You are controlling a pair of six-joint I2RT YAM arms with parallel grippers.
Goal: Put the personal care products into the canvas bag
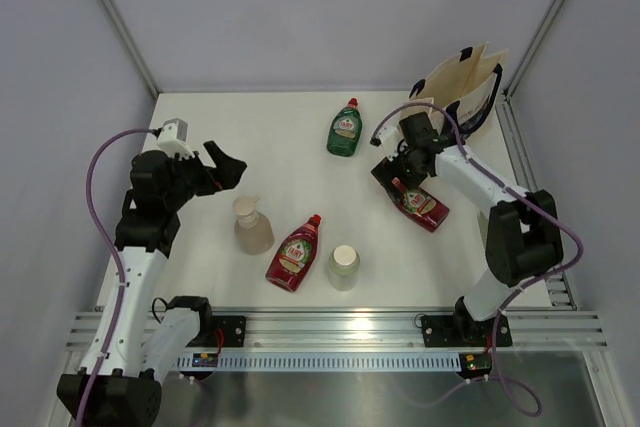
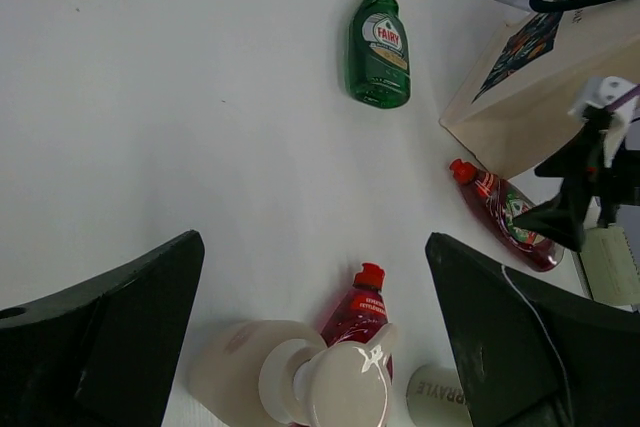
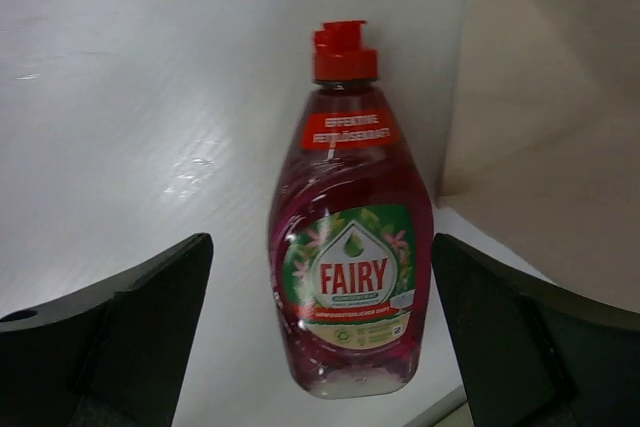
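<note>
— Where does the canvas bag (image 1: 468,87) stand?
— Upright at the table's (image 1: 300,177) far right corner.
— The arms?
— Both gape wide and empty: right gripper (image 1: 398,179) over a red bottle (image 1: 420,204) lying beside the bag, left gripper (image 1: 228,162) near the pump bottle (image 1: 252,227).

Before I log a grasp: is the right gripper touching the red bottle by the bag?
Apart. Right wrist view: right gripper open, gaps both sides of red bottle.
</note>
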